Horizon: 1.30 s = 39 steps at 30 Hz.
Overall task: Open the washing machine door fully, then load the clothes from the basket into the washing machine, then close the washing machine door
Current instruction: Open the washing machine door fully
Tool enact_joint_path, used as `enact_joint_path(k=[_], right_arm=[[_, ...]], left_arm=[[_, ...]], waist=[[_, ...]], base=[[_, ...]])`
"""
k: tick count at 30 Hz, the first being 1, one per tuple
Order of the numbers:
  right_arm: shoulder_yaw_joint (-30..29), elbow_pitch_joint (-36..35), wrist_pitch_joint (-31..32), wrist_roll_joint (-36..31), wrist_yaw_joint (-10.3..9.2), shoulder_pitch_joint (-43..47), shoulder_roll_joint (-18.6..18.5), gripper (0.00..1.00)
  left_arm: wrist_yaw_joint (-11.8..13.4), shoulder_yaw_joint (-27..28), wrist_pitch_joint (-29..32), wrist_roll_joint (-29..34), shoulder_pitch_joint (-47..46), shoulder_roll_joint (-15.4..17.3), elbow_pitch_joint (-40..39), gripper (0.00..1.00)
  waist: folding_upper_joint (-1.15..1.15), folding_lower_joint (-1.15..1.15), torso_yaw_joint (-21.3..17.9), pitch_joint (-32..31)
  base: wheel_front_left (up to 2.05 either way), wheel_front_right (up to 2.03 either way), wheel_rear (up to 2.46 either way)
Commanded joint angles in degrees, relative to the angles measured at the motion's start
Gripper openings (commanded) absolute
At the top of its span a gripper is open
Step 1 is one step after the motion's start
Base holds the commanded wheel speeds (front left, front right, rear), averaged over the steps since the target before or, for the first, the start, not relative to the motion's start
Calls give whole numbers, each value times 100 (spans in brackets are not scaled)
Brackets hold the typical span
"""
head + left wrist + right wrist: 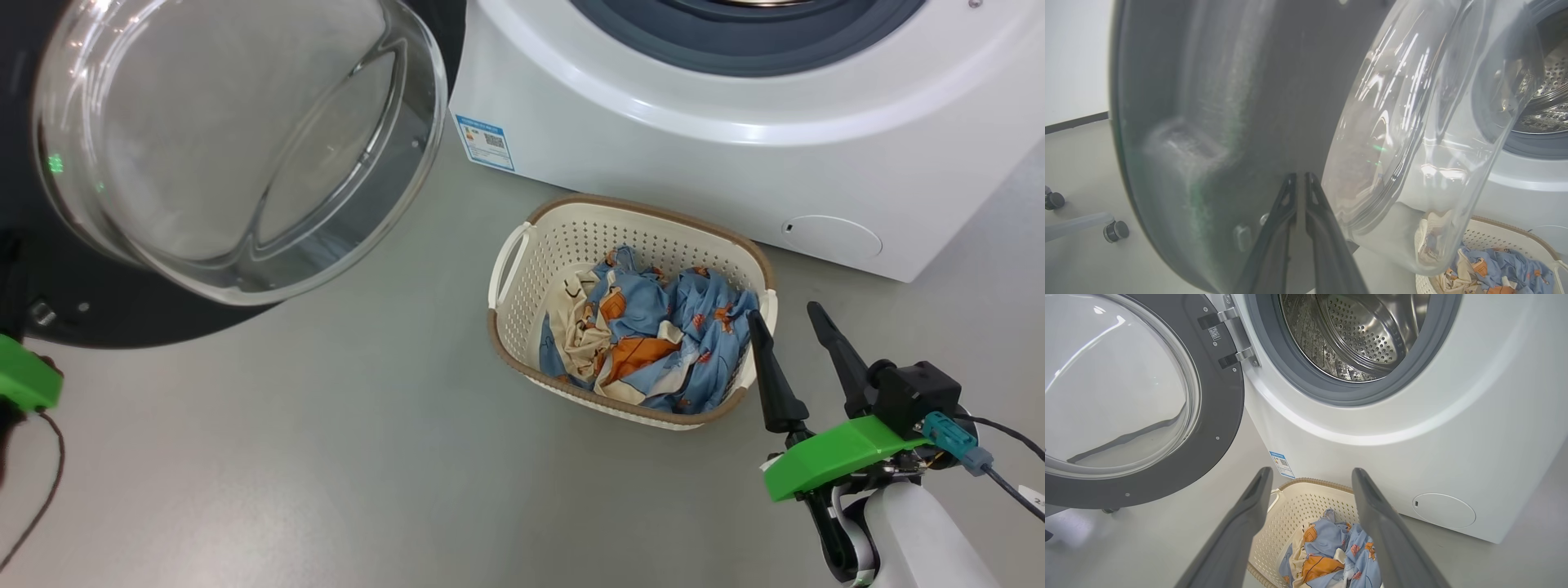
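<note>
Washing machine door [245,163], round, glossy black rim, clear glass bowl, stands wide open left of the white front-loading washing machine [735,163]. Left gripper [1300,177]: jaws shut, empty, tips at the door's inner face. Right gripper [782,312]: jaws wide, empty, beside the cream perforated basket [522,327] of blue-and-orange clothes [653,343]. Loading probably comes next, calling for a downward reach.

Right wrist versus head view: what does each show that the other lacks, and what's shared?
Right wrist adds the inside of the perforated steel drum and two metal hinges. Head adds the green plastic wrist mount. Both share the cream perforated basket, the blue-and-orange clothes, the black-rimmed glass washing machine door, the white washing machine and the open right gripper.
</note>
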Motion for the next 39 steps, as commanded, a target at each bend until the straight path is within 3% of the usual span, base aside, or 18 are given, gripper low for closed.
enact_joint_path(k=[1,13,26,39], right_arm=[[175,-107,-70,39,33,-160,62,100],[211,-86,-70,105,33,-196,63,100],[218,-60,-70,148,33,-195,63,100],[210,-157,-70,292,33,-19,63,100]], left_arm=[[29,126,-88,-141,-365,546,72,0],[29,-398,-156,-527,-697,757,335,0],[29,-834,-195,-872,-722,767,399,0],[29,-377,-199,-764,15,894,-560,2]], waist=[[0,0,-27,25],[0,0,-98,54],[0,0,-97,-32],[0,0,-168,-298]], base=[[0,0,0],[0,0,0],[0,0,0],[0,0,0]])
